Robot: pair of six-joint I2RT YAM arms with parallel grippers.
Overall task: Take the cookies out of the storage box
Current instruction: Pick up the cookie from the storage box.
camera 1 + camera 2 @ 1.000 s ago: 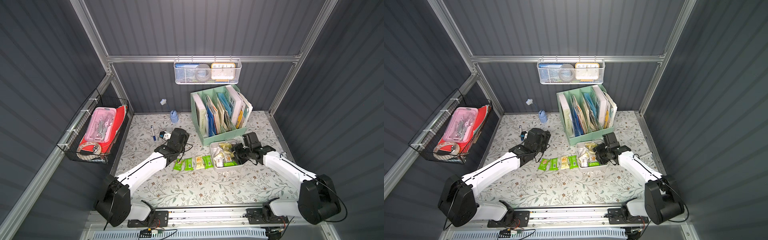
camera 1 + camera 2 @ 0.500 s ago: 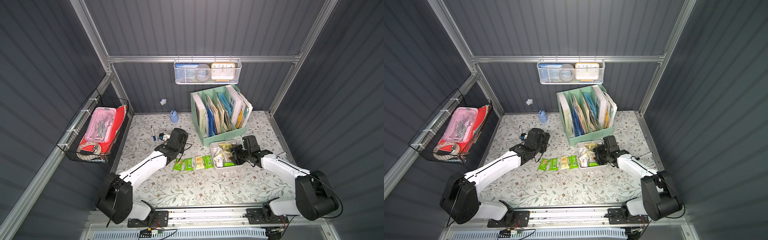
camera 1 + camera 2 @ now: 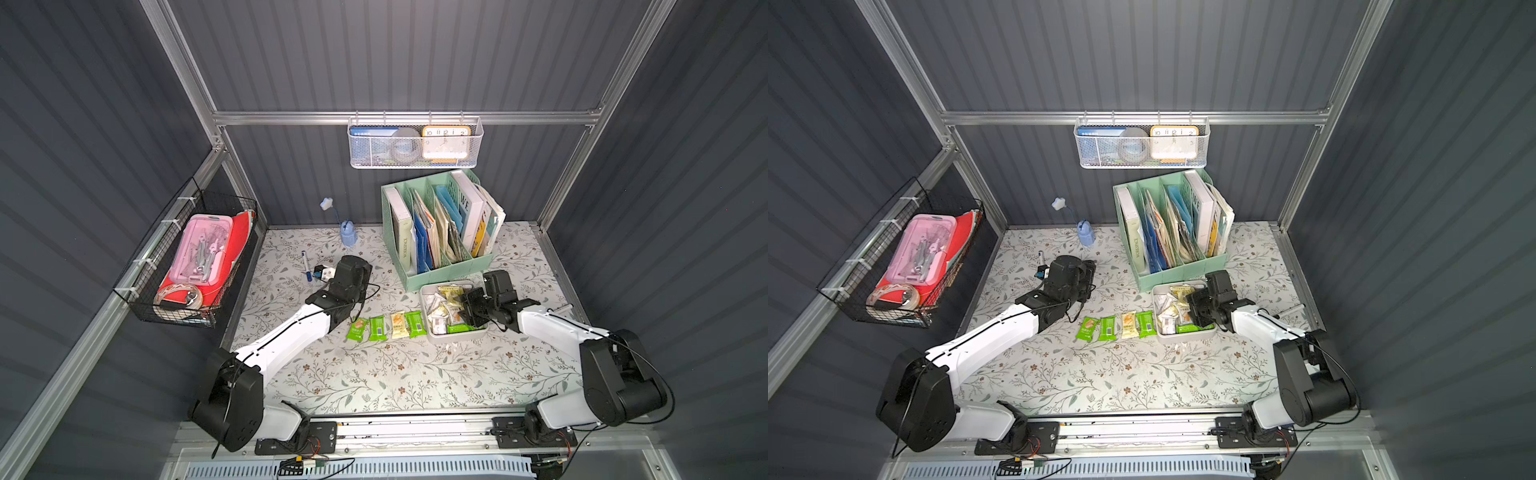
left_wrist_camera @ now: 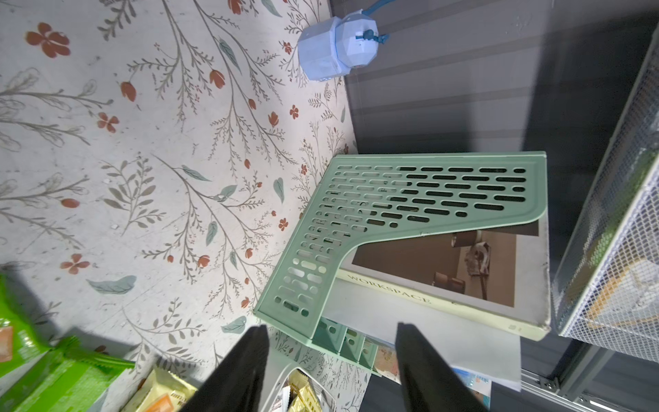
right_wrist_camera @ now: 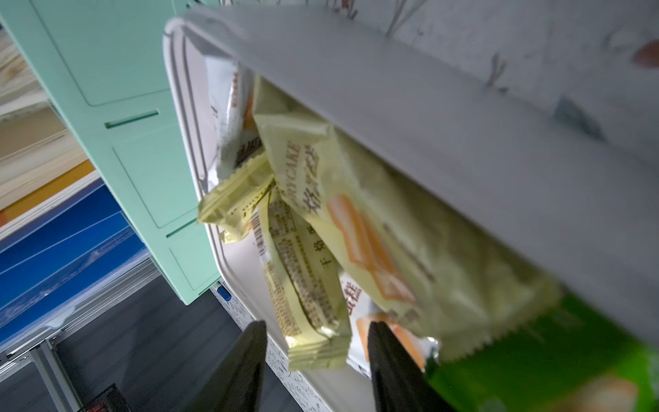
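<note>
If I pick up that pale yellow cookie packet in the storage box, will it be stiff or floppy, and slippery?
Probably semi-stiff: the pale yellow packet keeps its flat shape while propped on others. Likely light, being small and thin. Its smooth wrapper may slip.

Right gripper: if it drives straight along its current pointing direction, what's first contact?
Most likely the pale yellow cookie packet lying in line with its open jaws, inside the storage box. The right gripper points into the pile; depth is unclear.
</note>
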